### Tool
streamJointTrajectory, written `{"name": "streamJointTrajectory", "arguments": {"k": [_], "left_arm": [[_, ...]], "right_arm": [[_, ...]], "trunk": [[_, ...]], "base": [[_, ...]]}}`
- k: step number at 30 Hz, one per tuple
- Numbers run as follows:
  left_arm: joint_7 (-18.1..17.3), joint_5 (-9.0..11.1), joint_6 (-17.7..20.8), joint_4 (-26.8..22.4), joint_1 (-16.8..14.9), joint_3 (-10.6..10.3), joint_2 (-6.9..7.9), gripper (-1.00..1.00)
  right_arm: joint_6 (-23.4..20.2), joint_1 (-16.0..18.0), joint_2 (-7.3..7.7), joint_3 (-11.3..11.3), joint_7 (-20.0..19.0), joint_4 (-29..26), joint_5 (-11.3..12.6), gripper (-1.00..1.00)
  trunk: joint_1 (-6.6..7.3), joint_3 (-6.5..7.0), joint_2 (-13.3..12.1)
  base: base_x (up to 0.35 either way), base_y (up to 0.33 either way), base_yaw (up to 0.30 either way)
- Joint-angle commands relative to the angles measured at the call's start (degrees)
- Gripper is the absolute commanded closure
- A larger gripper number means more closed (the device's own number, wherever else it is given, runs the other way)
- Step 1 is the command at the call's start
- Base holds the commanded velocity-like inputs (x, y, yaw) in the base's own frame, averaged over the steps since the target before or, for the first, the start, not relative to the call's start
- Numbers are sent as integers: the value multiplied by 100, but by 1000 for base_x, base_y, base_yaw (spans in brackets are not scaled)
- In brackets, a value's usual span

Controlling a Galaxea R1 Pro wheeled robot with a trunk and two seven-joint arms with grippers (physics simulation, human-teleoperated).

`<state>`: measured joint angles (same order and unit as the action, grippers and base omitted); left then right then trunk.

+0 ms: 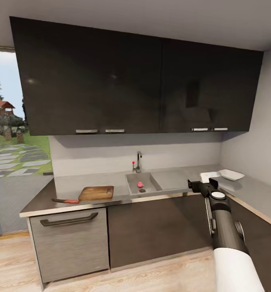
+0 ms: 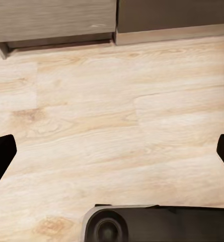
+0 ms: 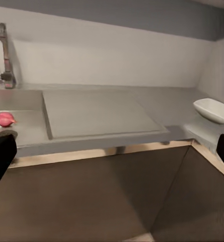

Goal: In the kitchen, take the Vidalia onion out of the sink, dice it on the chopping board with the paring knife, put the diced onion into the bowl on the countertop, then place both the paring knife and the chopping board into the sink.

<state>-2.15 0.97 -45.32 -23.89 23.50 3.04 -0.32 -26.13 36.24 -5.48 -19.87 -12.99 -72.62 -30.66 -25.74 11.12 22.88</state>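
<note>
Still approaching; nothing held. Right gripper (image 1: 195,185) raised beside the sink's (image 1: 132,187) drainboard, fingers spread wide; left gripper (image 2: 112,151) aimed at the floor (image 2: 91,111), fingers apart too. Onion (image 1: 140,184) lying in the sink, below the tap (image 1: 138,161). Best to close in squarely, then reach down from above. Long axis, pointed end: roughly left-right, tip to the right in the right wrist view.

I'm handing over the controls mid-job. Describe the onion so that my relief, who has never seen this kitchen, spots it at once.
Find the curved chrome tap at the backsplash, under the black upper cabinets. Directly below it is the recessed grey sink. The onion is the small pink rounded thing lying in that basin just beyond the dark round drain, the only pink item on the counter run.
</note>
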Motion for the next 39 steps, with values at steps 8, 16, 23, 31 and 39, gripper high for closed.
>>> {"name": "streamJointTrajectory", "arguments": {"k": [8, 16, 23, 31, 39], "left_arm": [[-23, 8, -3, -10, 5, 21, -3, -100], [-23, 9, -3, -12, 5, 21, -3, -100], [-23, 9, -3, -18, 5, 21, -3, -100], [-26, 8, -3, -15, 5, 21, -3, -100], [-31, 8, -3, -14, 5, 21, -3, -100]], "right_arm": [[-12, 3, -6, -16, -54, -6, -62, -100], [-7, 3, -6, -14, -54, -6, -59, -100], [-1, 3, 37, -25, -54, -24, -76, -100], [-1034, 159, 1380, -96, -114, -73, 333, -100], [-2063, 1283, 2941, -66, -335, 838, 2049, -100]], "trunk": [[-4, -60, 3], [-4, -112, 3], [-4, -118, 3], [-4, -118, 3], [-4, -118, 3]], "base": [[212, -242, -178], [223, -224, -163], [229, -158, -21], [226, -137, -1], [216, -134, 0]]}}
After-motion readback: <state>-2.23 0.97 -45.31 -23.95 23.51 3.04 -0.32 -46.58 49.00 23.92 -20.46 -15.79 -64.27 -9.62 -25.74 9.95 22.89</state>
